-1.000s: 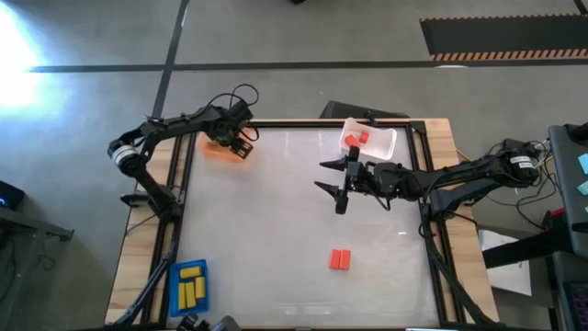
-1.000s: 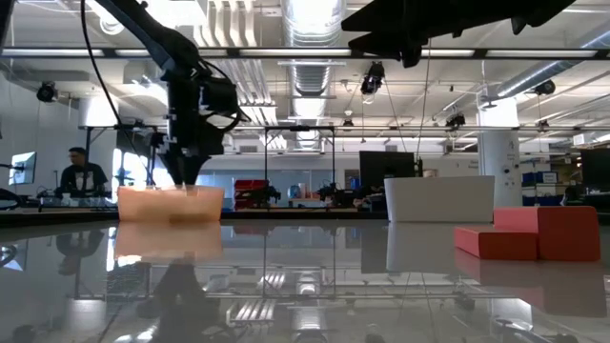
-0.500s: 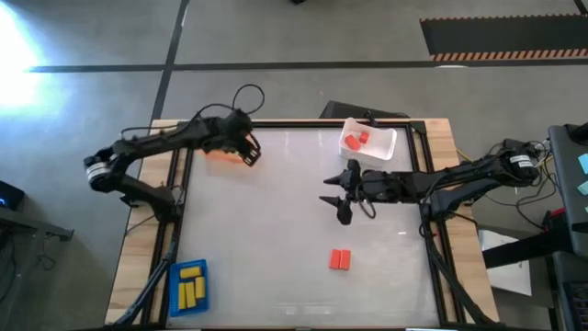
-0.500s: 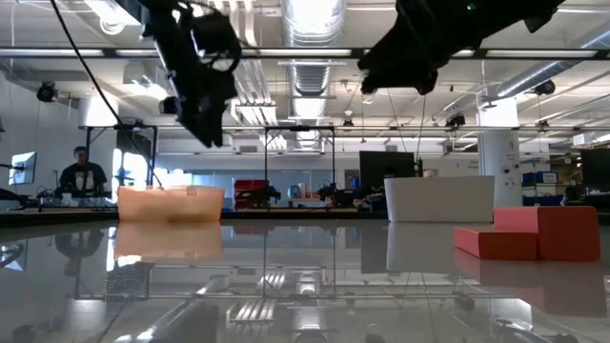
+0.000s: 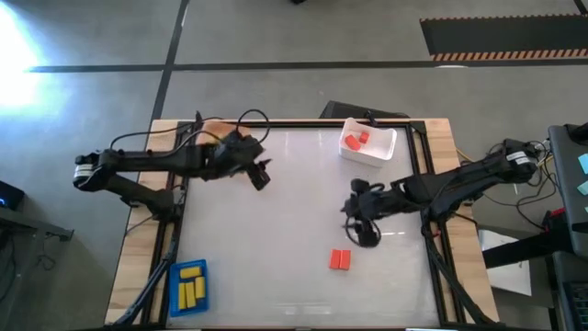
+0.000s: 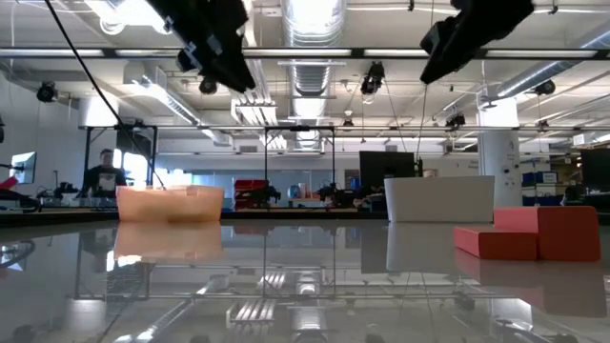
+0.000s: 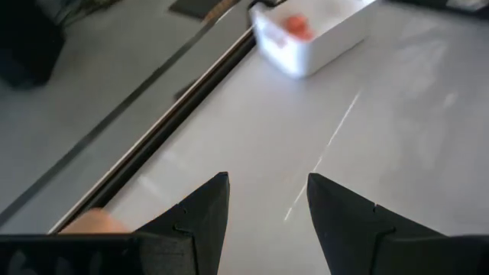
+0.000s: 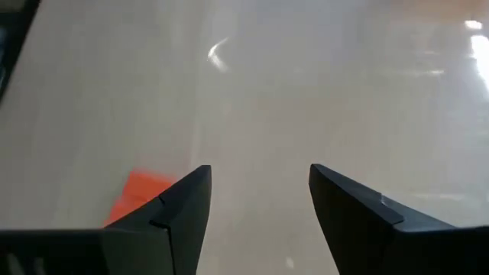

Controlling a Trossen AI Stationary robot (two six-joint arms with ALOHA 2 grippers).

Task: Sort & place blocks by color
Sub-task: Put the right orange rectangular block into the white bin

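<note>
1. Where the worktop (image 5: 276, 230) meets its far right corner, a white tray (image 5: 369, 143) holds two red blocks (image 5: 356, 140).
2. Two more red blocks (image 5: 340, 260) lie side by side and touching, right of centre toward the near edge. In the low view they show as a red pair (image 6: 530, 233) resting on the glossy surface, with the white tray behind them.
3. A blue tray (image 5: 189, 286) at the near left corner holds yellow blocks (image 5: 191, 285) laid in a row.
4. An orange tray (image 6: 170, 203) stands at the far left corner; from above the left arm hides most of it, and its contents cannot be made out.
5. The left gripper (image 5: 258, 175) hangs over the worktop toward the far left, just inward of the orange tray. Its fingers (image 7: 200, 212) are spread apart with nothing between them, only bare worktop.
6. The right gripper (image 5: 361, 227) hangs right of centre, well above the worktop, on the far side of the loose red pair. Its fingers (image 8: 182, 200) are parted and grasp nothing; one red block (image 8: 137, 193) shows just beyond a fingertip, not touched.
7. Beyond the table, a person (image 6: 102, 174) is in the room in the background.
</note>
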